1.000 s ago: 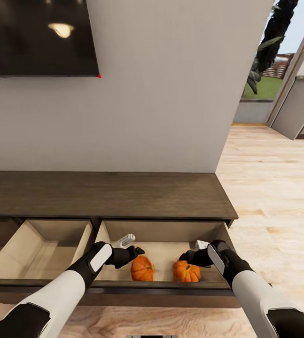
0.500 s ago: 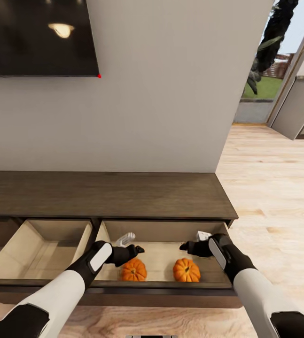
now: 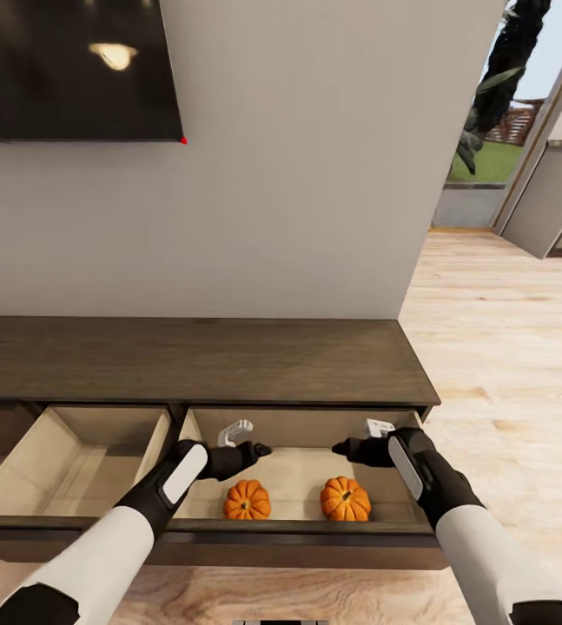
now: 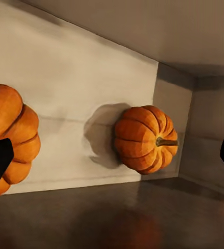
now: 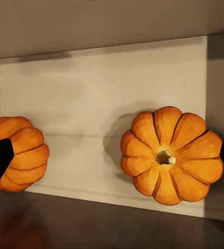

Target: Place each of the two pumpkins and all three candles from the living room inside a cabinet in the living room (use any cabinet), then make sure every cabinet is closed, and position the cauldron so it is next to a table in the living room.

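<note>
The long dark cabinet (image 3: 202, 360) stands against the wall with both drawers pulled out. The right drawer (image 3: 302, 523) holds two pumpkins apart on its pale floor: the left pumpkin (image 3: 247, 501) and the right pumpkin (image 3: 345, 499). The left drawer (image 3: 72, 460) is bare. Above them hover the left gripper (image 3: 244, 441) and right gripper (image 3: 363, 440), both spread wide, holding nothing. A dark screen (image 3: 68, 69) hangs on the wall above.

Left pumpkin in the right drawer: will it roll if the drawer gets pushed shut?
Probably yes. The left pumpkin is round and sits upright, stem on top, on the smooth drawer floor. Nothing touches it; the right pumpkin sits apart. Looks rigid, so unlikely to deform.
</note>
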